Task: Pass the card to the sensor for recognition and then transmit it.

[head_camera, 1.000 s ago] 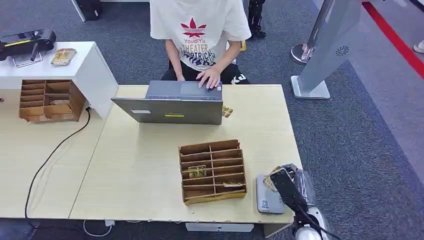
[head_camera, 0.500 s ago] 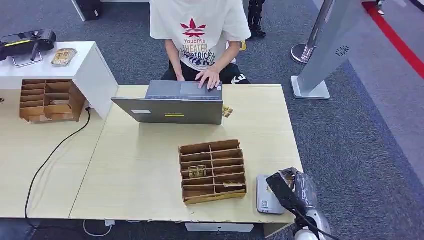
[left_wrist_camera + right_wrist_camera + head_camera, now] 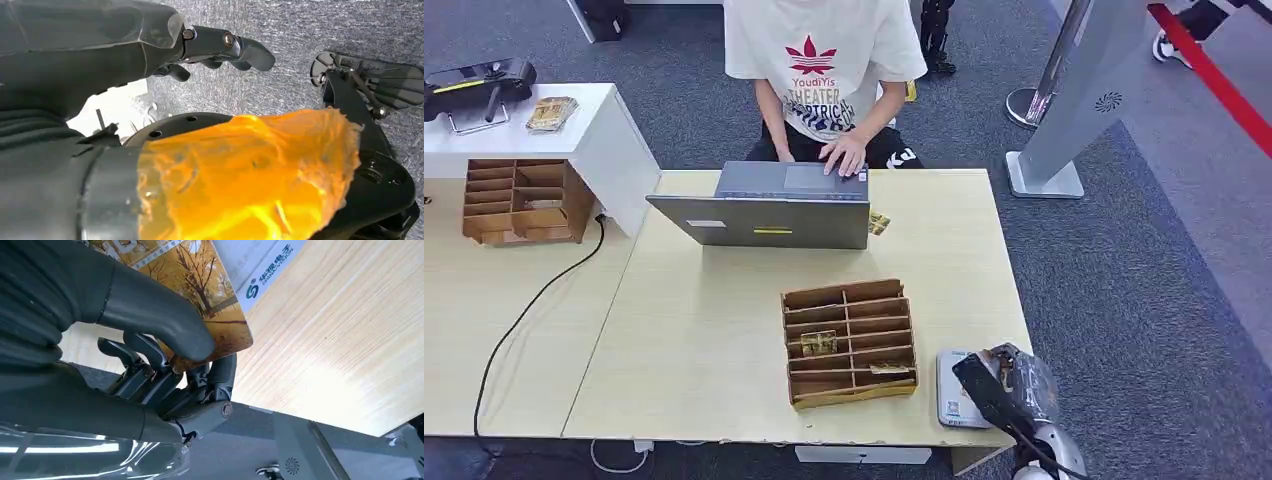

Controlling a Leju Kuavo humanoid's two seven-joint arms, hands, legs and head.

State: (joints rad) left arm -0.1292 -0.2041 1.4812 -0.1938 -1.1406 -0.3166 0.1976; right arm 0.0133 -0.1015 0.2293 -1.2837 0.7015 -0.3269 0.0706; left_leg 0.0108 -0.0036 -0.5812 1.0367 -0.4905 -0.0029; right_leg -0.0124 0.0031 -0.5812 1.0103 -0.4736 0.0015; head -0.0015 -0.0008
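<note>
Card over the reader
The right hand (image 3: 165, 365) pinches the card (image 3: 200, 295) above the half-hidden reader (image 3: 954, 390); left hand (image 3: 220, 47) holds nothing, fingers loosely curled.

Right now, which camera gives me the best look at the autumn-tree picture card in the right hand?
The right wrist view: the yellow autumn-tree picture card shows large, pinched under the right hand's thumb over the white reader with blue lettering. The head view hardly shows the card, just a sliver at the hand. The left wrist view faces the carpet.
</note>
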